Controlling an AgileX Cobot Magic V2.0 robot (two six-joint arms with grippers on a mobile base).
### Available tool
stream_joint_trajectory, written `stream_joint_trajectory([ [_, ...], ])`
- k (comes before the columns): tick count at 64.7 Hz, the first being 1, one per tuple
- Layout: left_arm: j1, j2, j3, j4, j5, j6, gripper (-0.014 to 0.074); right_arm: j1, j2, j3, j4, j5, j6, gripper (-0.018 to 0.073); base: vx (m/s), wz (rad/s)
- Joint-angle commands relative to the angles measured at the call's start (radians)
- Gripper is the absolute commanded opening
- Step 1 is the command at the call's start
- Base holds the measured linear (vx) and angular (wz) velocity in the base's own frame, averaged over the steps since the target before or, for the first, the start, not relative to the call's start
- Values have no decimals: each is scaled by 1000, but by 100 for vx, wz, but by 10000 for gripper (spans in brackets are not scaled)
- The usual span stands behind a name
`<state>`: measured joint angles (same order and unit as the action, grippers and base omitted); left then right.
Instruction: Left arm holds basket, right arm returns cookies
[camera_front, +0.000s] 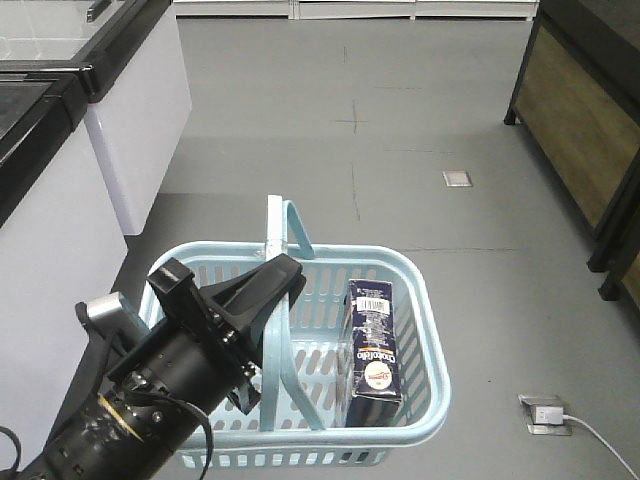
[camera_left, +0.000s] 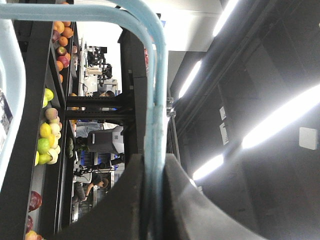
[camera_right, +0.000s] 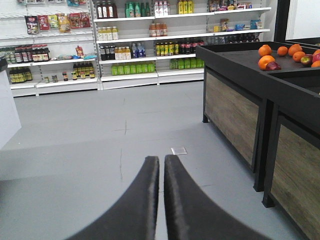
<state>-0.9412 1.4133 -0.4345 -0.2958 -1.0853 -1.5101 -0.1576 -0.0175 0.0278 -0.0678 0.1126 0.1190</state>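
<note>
Down at the near left, the left gripper (camera_front: 283, 277) is clamped on the raised handle (camera_front: 292, 225) of the basket (camera_front: 360, 250). Its wrist view shows the pale blue bar (camera_left: 155, 75) pinched tight between the two black jaws, with no gap on either side. I can't tell whether the basket sits on the grey floor (camera_front: 400, 120) or hangs just above it. The cookies (camera_front: 375, 350) are inside, in the right half and close along the right wall, barcode end toward the far side. The right gripper (camera_right: 161, 170) does not appear in the front view. Its own camera shows the dark fingers (camera_right: 145, 200) drawn almost together, only a thin slit between them and nothing in it. They point out over open floor toward far shelves (camera_right: 130, 45) of bottles, with a black stand (camera_right: 235, 100) carrying fruit (camera_right: 265, 57) off to the right.
</note>
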Motion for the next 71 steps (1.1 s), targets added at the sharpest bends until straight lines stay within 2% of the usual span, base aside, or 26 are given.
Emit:
stream_joint_trajectory([
  [1, -20, -36, -26, 7, -289, 7, -3, -6, -6, 18, -5, -68, -7, -6, 0, 0],
  [17, -45, -42, -26, 6, -289, 7, -3, -6, -6, 18, -5, -68, -7, -6, 0, 0],
  [32, -45, -94, -26, -12, -289, 68, -3, -6, -6, 18, -5, -68, -7, -6, 0, 0],
  [48, -73, -94, -25, -5, -289, 56, -3, -6, -6, 18, -5, -68, -7, -6, 0, 0],
  [59, -106, -94, -25, -40, -289, 58, -3, -6, -6, 18, -5, -68, -7, -6, 0, 0],
  [71, -106, -94, -25, -74, -289, 54, -3, -6, -6, 18, -5, -68, -7, -6, 0, 0],
])
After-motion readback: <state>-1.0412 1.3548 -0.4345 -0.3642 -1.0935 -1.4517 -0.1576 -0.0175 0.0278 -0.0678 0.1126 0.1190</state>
